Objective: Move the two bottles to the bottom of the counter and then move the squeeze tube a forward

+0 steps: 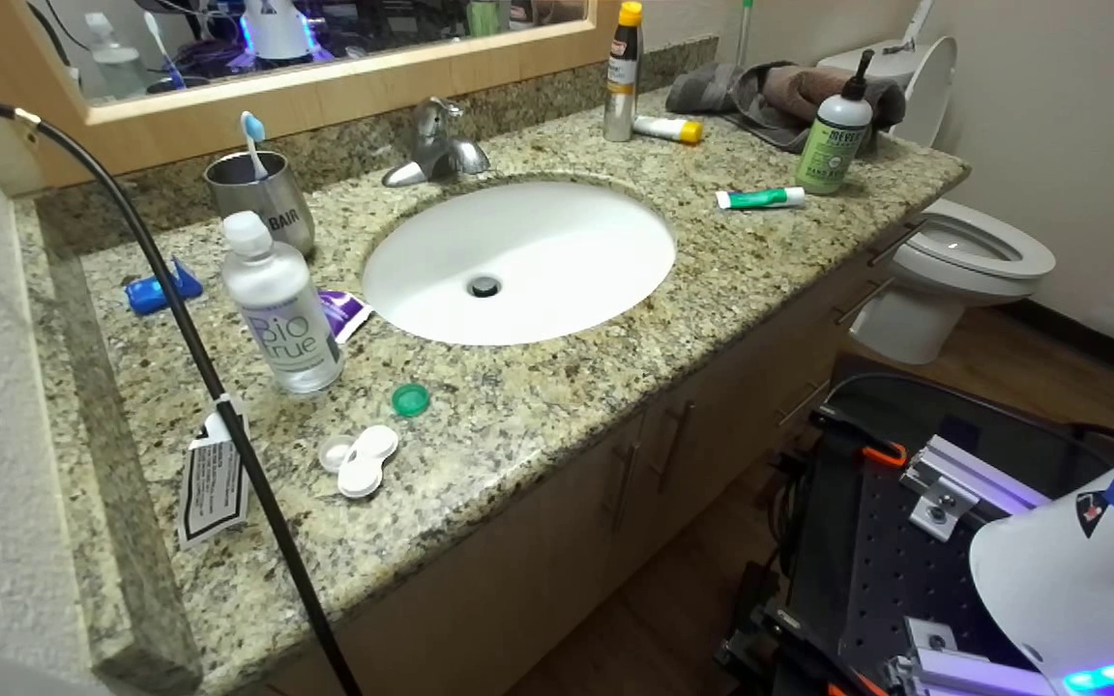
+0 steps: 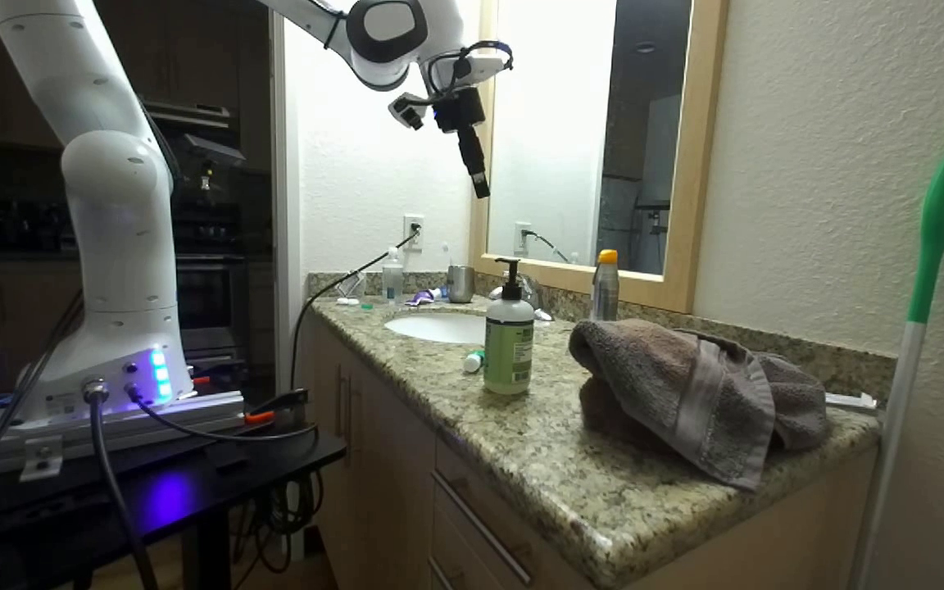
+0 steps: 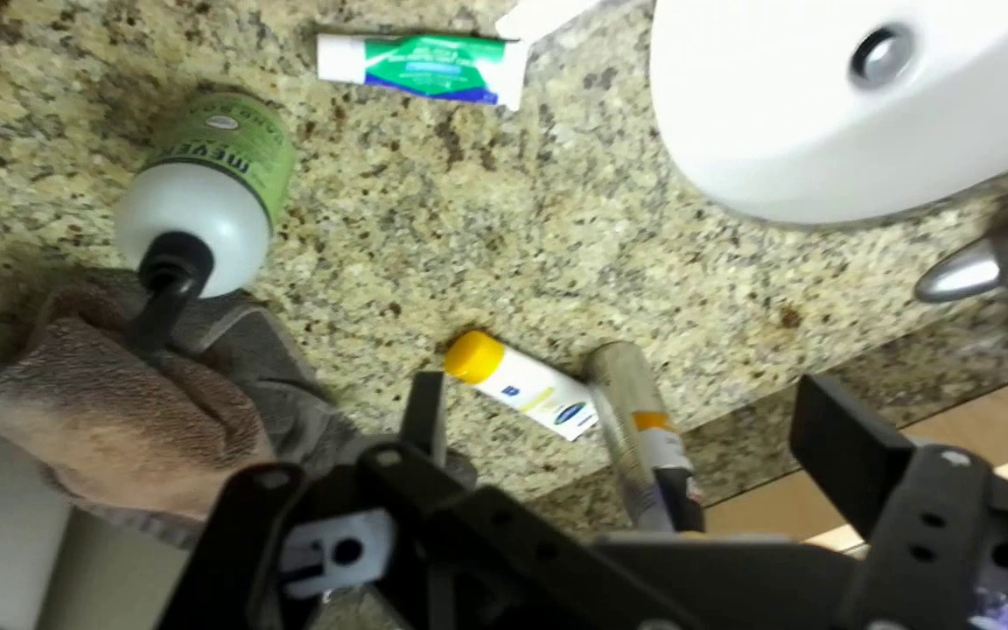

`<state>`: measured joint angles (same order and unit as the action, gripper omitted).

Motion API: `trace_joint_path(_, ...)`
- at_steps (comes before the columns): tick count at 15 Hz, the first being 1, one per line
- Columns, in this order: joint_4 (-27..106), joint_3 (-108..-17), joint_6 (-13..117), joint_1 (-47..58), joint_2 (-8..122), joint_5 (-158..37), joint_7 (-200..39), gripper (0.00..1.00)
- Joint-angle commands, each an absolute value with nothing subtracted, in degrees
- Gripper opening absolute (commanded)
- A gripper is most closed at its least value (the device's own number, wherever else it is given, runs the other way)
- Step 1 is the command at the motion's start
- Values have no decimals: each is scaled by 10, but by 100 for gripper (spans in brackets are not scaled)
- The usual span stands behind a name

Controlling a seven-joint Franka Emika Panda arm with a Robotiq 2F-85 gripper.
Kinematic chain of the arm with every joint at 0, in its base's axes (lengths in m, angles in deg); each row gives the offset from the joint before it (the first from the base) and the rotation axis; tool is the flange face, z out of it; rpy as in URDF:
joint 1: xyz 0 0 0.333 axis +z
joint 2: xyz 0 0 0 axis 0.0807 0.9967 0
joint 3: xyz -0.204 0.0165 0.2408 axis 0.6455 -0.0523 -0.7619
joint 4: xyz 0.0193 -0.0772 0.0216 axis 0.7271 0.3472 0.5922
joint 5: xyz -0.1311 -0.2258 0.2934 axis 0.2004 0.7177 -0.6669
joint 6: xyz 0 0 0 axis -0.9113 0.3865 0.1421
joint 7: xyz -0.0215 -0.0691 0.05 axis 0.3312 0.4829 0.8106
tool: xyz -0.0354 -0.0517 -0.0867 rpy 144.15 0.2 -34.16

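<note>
1. Gripper (image 3: 622,407) first: jaws are spread wide, and it's hanging pointed down, way up over the counter (image 2: 554,459) in an exterior view.
2. Slim bottle (image 1: 621,82) with the yellow-orange cap is upright at the back of the counter, near the mirror (image 2: 550,98). From the wrist view you see it between the jaws, down below.
3. Pump bottle (image 1: 832,150) (whitish, green label, black pump) is upright too, farther forward, just beside the bunched-up towel (image 2: 701,393).
4. Green squeeze tube (image 1: 760,198) lies flat between the pump bottle and the sink (image 1: 567,237), cap end toward the pump bottle.
5. White tube (image 3: 535,389) with a yellow cap is lying by the slim bottle's base, can't tell if they touch.
6. Other side of the sink you've got a clear bottle (image 1: 281,314), a metal cup (image 1: 272,208) with a toothbrush (image 1: 253,145) in it, a lens case (image 1: 368,459) and a green lid (image 1: 410,399).
</note>
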<state>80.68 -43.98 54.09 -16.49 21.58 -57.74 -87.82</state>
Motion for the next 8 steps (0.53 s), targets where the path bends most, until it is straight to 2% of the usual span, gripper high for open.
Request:
trace_joint_path(1, 803, -452, 539, -175, 221, -590, -867, 100)
trace_joint_path(4, 817, -457, 544, -185, 220, -564, -866, 100)
trace_joint_path(8, 721, -479, 500, -171, 362, -533, -929, 100)
